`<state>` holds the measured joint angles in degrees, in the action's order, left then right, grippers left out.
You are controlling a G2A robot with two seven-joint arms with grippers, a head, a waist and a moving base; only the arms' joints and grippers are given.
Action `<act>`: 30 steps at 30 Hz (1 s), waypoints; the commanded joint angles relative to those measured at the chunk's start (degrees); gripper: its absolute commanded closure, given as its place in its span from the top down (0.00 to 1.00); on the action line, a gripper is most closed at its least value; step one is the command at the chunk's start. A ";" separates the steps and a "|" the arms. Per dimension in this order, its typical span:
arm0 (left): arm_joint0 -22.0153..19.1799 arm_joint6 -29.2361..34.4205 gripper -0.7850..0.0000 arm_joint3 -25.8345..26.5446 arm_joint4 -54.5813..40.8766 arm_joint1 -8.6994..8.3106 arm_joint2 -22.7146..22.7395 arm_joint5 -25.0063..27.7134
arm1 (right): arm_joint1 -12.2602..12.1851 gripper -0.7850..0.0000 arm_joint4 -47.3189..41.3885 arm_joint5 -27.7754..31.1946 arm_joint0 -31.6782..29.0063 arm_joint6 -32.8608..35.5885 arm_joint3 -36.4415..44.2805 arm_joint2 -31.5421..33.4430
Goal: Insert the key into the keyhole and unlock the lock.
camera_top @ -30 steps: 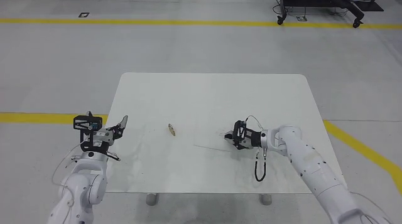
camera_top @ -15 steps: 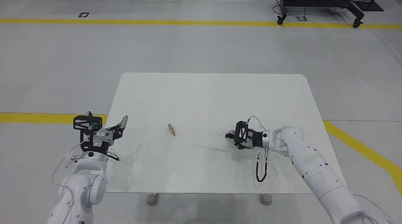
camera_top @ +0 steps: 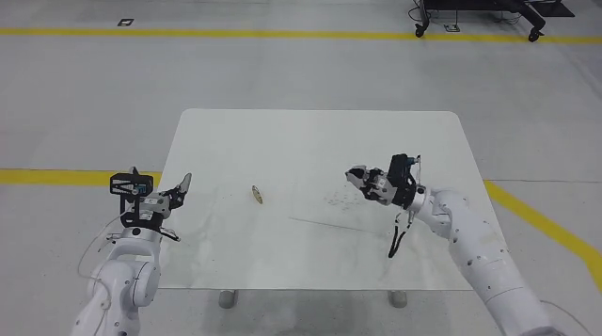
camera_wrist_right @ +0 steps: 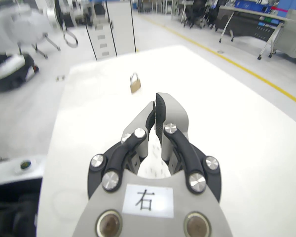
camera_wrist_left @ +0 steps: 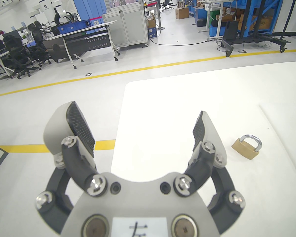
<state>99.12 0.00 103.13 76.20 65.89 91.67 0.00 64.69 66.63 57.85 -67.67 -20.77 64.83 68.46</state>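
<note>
A small brass padlock (camera_top: 256, 195) stands on the white table (camera_top: 310, 134), left of centre; the left wrist view has the padlock (camera_wrist_left: 248, 146) standing upright with the shackle up. My left gripper (camera_top: 179, 192) hovers open at the table's left edge, its fingers (camera_wrist_left: 75, 124) wide apart and holding nothing. My right gripper (camera_top: 351, 175) is raised above the table right of centre and points toward the padlock (camera_wrist_right: 135, 83). Its pads (camera_wrist_right: 159, 114) are pressed together, and the thin key is almost wholly hidden between them.
A thin white mat (camera_wrist_left: 288, 134) covers the table's middle, and the padlock stands just beside it. A black cable (camera_top: 399, 238) hangs from the right arm near the table's front. Yellow floor lines (camera_top: 282, 33) run around the table.
My right gripper has lifted off the table surface and swung up and slightly back, still shut. The left arm and the padlock have stayed put.
</note>
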 commanded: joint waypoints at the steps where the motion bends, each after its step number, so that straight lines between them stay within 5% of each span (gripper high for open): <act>1: 0.00 0.00 1.00 0.00 0.00 0.00 0.00 0.00 | -0.10 0.00 -10.44 0.15 0.01 2.15 0.26 -0.63; 11: 0.05 0.05 1.00 -0.15 -0.36 0.02 -0.01 0.07 | -0.18 0.00 -11.54 0.15 0.03 2.77 0.34 -0.70; 14: 0.04 0.53 1.00 -0.65 -9.65 0.42 0.22 2.56 | -0.05 0.00 -12.94 0.08 -0.64 2.98 0.21 -1.11; 17: -1.77 1.60 1.00 -0.02 -24.17 1.07 -1.83 8.16 | 0.79 0.00 -23.43 0.15 -1.70 4.01 -0.30 -4.39; 24: -15.44 16.17 1.00 -5.30 -61.07 3.03 -15.20 22.32 | 2.04 0.00 -45.95 0.15 -0.28 9.82 -0.16 -11.92; 30: -29.25 32.96 1.00 -16.40 -85.52 5.17 -26.08 23.93 | 1.76 0.00 -54.10 0.15 0.47 14.68 0.36 -12.95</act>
<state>72.58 29.50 89.17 -3.07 70.70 67.52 23.19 66.55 13.81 58.00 -67.10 -6.76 64.59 55.42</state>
